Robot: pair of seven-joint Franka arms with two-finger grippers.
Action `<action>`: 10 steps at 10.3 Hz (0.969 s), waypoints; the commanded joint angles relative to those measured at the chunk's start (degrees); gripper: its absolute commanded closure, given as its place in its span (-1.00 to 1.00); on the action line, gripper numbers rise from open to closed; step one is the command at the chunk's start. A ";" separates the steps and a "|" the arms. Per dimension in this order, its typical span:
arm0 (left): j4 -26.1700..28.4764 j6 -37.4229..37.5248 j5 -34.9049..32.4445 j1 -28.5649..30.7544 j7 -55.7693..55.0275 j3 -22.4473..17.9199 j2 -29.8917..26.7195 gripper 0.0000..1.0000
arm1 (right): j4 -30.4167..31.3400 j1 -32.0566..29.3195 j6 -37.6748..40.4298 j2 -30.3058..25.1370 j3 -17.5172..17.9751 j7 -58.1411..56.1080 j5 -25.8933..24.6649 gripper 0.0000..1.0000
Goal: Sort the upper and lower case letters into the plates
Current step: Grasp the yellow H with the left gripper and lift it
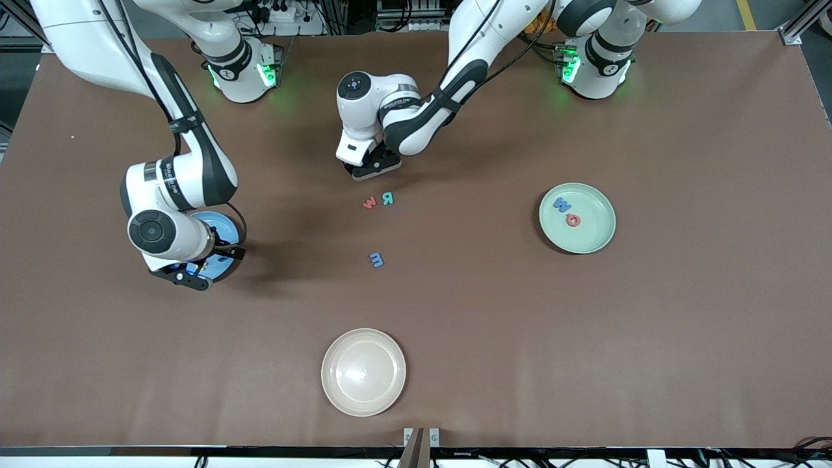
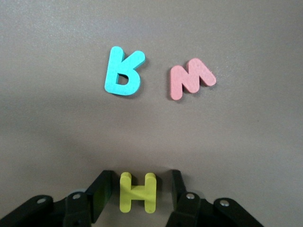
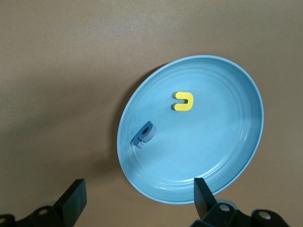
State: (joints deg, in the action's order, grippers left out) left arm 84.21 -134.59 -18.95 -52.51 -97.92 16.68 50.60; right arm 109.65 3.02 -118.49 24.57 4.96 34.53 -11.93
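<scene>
Left gripper (image 2: 137,196) is down at the table near the middle, toward the robots' bases, with a yellow-green letter H (image 2: 138,192) between its fingers (image 2: 100,196). The jaws stand just beside the H on both sides; whether they actually press it I cannot tell, since thin gaps seem to show either side. In the front view the H is hidden under the wrist.

Just nearer the front camera than that gripper lie a teal R (image 1: 387,198) and a pink W (image 1: 369,203) side by side, apart from each other, flat on the brown table (image 1: 585,338). A blue m (image 1: 376,260) lies nearer the camera again, well apart from the pair.

Right gripper (image 3: 137,201) hangs over the blue plate (image 3: 236,156) at the right arm's end of the table, fingers spread wide, nothing between them. In that plate lie a small yellow letter (image 3: 183,101), a u or n shape, and a dark blue letter (image 3: 144,135) tipped partly on edge; I can't read it.

The mint green plate (image 1: 595,237) sits toward the left arm's end. It holds a blue W (image 1: 561,205) and a red O-like letter (image 1: 572,220), close together.

A beige plate (image 1: 363,372) sits nearest the front camera, near the middle of the table edge.
</scene>
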 commanded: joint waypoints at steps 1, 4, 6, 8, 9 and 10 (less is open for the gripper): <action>-0.80 -0.05 0.75 -1.02 -0.78 -1.03 0.90 0.00 | -1.10 -0.03 0.19 -0.31 0.23 2.47 2.43 -1.00; -0.80 0.03 0.93 -1.02 -0.78 -1.03 0.90 0.37 | -2.25 0.58 0.10 -0.23 0.23 2.82 6.65 -1.00; -0.80 0.03 1.02 -1.02 -0.69 -1.03 0.81 0.69 | -2.25 1.29 -0.07 -0.23 0.23 3.52 8.85 -1.00; -0.80 0.38 1.45 -0.58 0.01 -1.03 0.46 0.81 | -2.25 2.95 -0.25 -0.31 0.23 8.42 10.96 -1.00; -0.80 0.91 2.85 0.38 0.88 -1.03 0.03 0.82 | -2.16 4.09 -0.16 -0.66 0.31 12.02 11.05 -1.00; -0.80 2.65 3.99 1.87 3.94 -0.68 -1.11 0.82 | -2.07 4.45 -0.16 -0.84 0.32 14.05 11.05 -1.00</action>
State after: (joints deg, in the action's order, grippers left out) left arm 83.68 -134.18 -17.47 -52.08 -97.41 16.35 50.45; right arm 107.47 6.73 -118.76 24.56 5.15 45.04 -2.19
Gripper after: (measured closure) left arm 0.665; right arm 0.000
